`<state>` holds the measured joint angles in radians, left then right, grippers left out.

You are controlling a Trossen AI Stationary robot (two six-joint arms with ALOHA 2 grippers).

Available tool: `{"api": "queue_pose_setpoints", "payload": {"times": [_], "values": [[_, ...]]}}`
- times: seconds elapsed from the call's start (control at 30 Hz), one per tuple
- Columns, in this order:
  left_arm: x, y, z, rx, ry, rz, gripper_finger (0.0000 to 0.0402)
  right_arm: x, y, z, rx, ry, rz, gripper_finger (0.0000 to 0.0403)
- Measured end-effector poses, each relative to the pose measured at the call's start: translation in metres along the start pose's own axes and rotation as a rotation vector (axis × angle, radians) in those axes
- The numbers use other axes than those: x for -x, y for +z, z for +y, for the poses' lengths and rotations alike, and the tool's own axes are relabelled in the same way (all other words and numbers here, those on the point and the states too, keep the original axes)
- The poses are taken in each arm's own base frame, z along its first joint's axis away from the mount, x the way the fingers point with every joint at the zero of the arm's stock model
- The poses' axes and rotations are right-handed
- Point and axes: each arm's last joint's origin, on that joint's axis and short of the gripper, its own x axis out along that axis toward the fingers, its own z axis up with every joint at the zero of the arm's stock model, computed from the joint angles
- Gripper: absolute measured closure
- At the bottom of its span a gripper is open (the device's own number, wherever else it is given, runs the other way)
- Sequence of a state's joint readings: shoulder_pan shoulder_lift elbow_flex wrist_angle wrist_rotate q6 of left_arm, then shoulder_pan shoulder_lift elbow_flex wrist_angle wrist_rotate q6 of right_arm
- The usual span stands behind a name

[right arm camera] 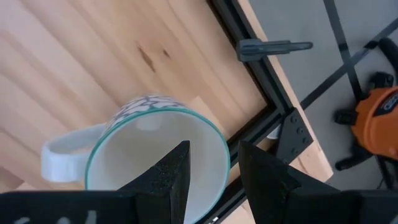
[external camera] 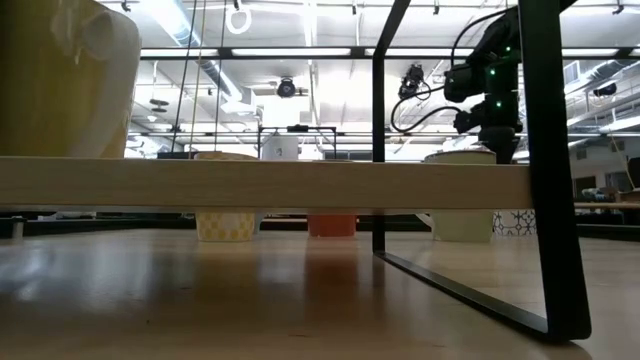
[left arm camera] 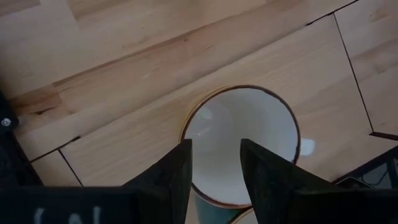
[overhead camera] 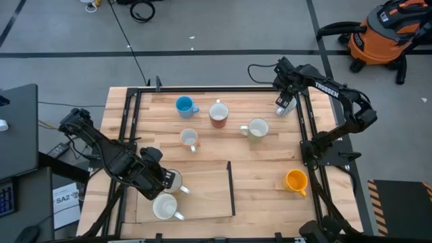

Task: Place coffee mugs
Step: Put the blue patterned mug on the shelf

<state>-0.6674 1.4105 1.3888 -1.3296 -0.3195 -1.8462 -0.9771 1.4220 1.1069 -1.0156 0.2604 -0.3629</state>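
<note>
The left gripper [overhead camera: 169, 181] was down at the near left part of the wooden table [overhead camera: 263, 175], over a thin raised board there. Its two fingers were part open above a pale mug [left arm camera: 239, 140]. A second white mug [overhead camera: 164, 207] sat just beside it on the same board. The right gripper [overhead camera: 283, 106] was at the far right corner of the table, and its fingers were part open over the rim of a patterned mug [right arm camera: 152, 152] with a green edge in the same way. The other mugs stood in the middle of the table: a blue mug [overhead camera: 183, 104], a reddish-brown mug [overhead camera: 219, 115], a small white mug [overhead camera: 189, 138] and a pale grey mug [overhead camera: 258, 128]. An orange-yellow mug [overhead camera: 295, 180] stood well apart on the near right side. To set a mug down well, I think each arm should keep it level, lower it until the bottom sits flat on the wood, and only then let go and lift straight up, so the cup does not tip. The high view showed where all the mugs stood, but not how far the grippers were open. The wrist views showed the part-open fingers above each cup. The low view showed the bottoms of some mugs under a wooden shelf edge [external camera: 260, 183].
</note>
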Motion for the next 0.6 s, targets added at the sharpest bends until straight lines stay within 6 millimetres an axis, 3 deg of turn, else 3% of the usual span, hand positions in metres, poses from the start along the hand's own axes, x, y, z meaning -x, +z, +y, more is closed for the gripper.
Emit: {"api": "queue_pose_setpoints", "payload": {"times": [0.43,0.6], "values": [[0.000,-0.001,-0.004,0.013,-0.037,0.011,0.0260,-0.001,0.000,-0.002,0.070,0.002,-0.009,0.0262],[0.000,-0.001,-0.004,0.014,-0.039,0.012,0.0260,-0.013,0.004,0.001,0.116,0.061,0.030,0.0262]]}}
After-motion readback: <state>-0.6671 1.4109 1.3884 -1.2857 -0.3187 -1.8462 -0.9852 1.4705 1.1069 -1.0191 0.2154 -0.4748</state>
